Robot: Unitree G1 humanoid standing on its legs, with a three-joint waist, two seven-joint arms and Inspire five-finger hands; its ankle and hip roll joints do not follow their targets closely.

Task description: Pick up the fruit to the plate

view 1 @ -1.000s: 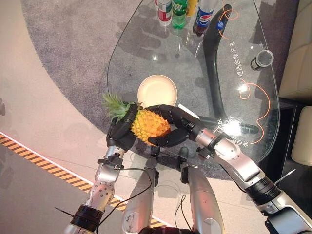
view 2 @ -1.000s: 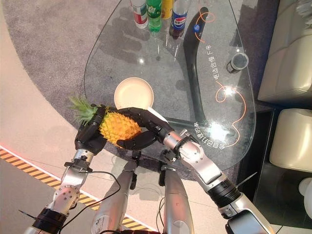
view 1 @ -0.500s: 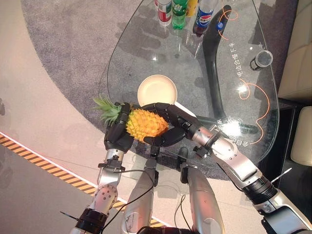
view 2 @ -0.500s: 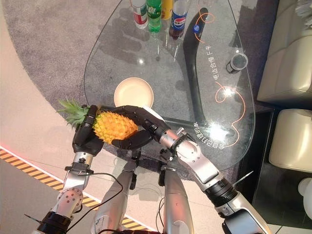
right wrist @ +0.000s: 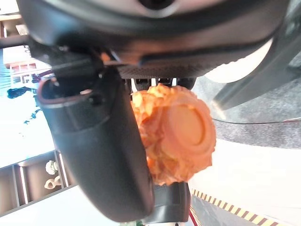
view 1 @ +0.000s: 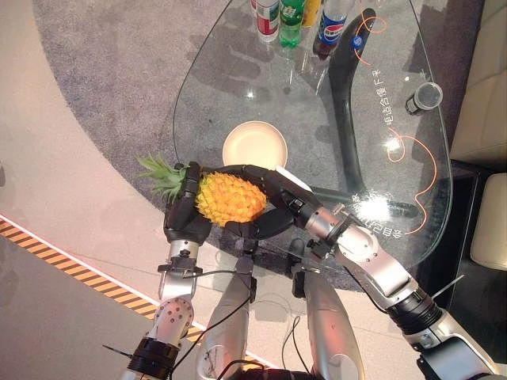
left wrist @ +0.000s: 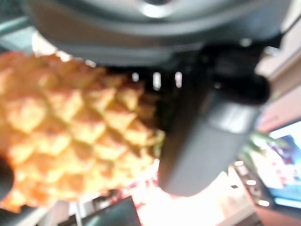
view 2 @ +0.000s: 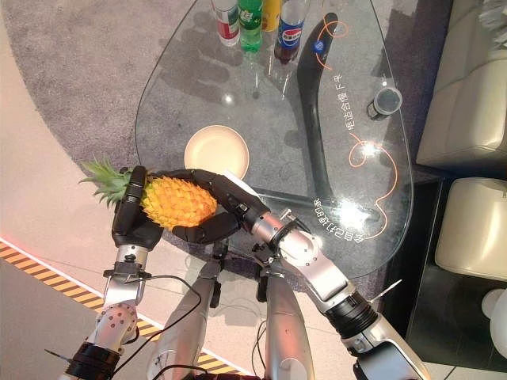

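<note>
Pineapple (view 1: 230, 197): held lying sideways at the near edge of the glass desk (view 1: 396, 95), leafy crown pointing off the desk's left side; left hand (view 1: 184, 215) and right hand (view 1: 265, 207) both curled round it. Plate (view 1: 255, 146): pale, round, just beyond the pineapple. Bottles (view 1: 299, 16): coloured labels, far edge; white writing on the glass, unreadable.

Pineapple (view 1: 230, 197) held between both hands, before plate (view 1: 255, 146) on table (view 1: 396, 95)
</note>
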